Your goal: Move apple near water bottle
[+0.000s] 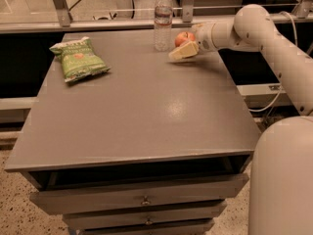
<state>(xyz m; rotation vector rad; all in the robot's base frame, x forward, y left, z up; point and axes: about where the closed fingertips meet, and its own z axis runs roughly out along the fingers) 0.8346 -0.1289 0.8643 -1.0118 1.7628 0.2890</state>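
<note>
The red-orange apple (184, 37) rests on the grey table (146, 106) at its far right, just right of the clear water bottle (163, 19), which stands upright with its white cap on. My gripper (186, 44) reaches in from the right around the apple. Its near cream finger (183, 51) lies in front of the apple with a small gap. The far finger is hidden behind the apple. The gripper looks open, with the apple sitting between the fingers.
A green snack bag (78, 59) lies at the table's far left. A metal rail and glass partition (122, 13) run behind the table. Drawers (142, 199) sit under the front edge. My white arm and base (281, 180) stand at the right.
</note>
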